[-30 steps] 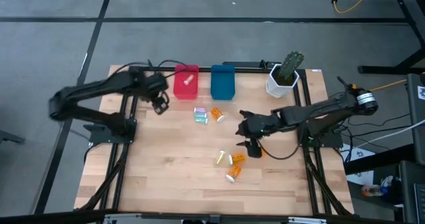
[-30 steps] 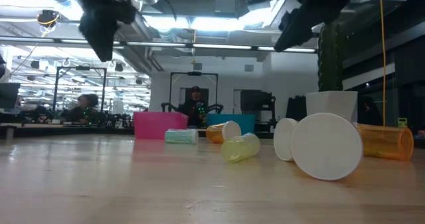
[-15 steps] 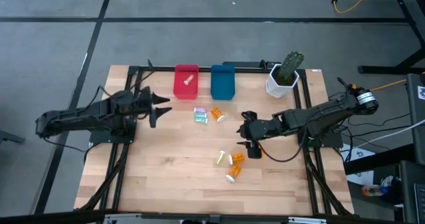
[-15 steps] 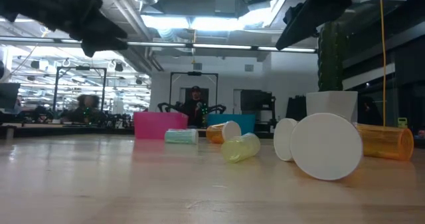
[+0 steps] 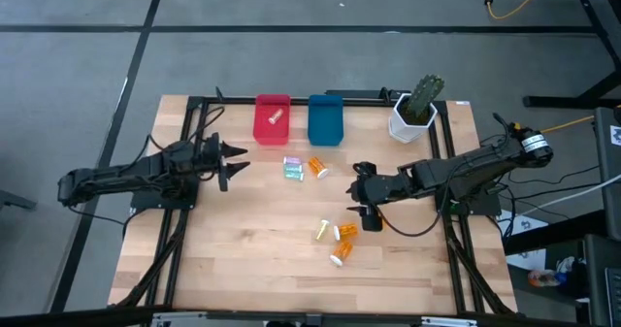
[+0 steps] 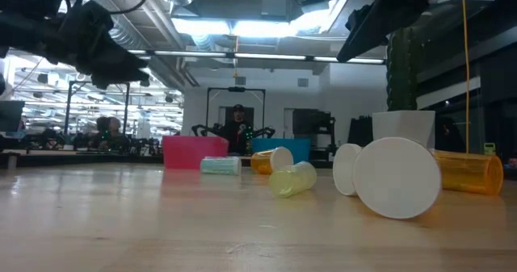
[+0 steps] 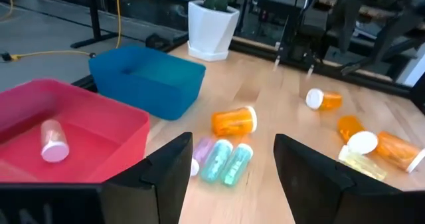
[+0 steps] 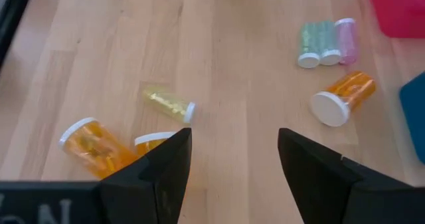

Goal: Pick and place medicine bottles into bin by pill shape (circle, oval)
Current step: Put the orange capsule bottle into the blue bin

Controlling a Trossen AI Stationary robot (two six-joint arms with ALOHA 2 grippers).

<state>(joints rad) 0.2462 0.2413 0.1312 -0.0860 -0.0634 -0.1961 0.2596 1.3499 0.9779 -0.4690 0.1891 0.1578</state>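
Tabletop: light wood, black frame rails along its sides.

Pink bin: at the far edge, holding one small bottle with a pink tint.

Blue bin: just beside the pink bin, toward the cactus pot in the far corner.

Medicine bottles, near the bins: three small clear ones, teal and pink tinted, lying side by side and touching; an orange bottle with a white cap just beside them.

Medicine bottles, mid-tabletop: a yellow-tinted bottle, and orange ones with white caps, all on their sides in a loose cluster.

My left gripper: above the tabletop's left side, pointing toward the teal and pink bottles, fingers spread, nothing between them.

My right gripper: above the tabletop near the mid-tabletop cluster, fingers parted and empty, touching no bottle.
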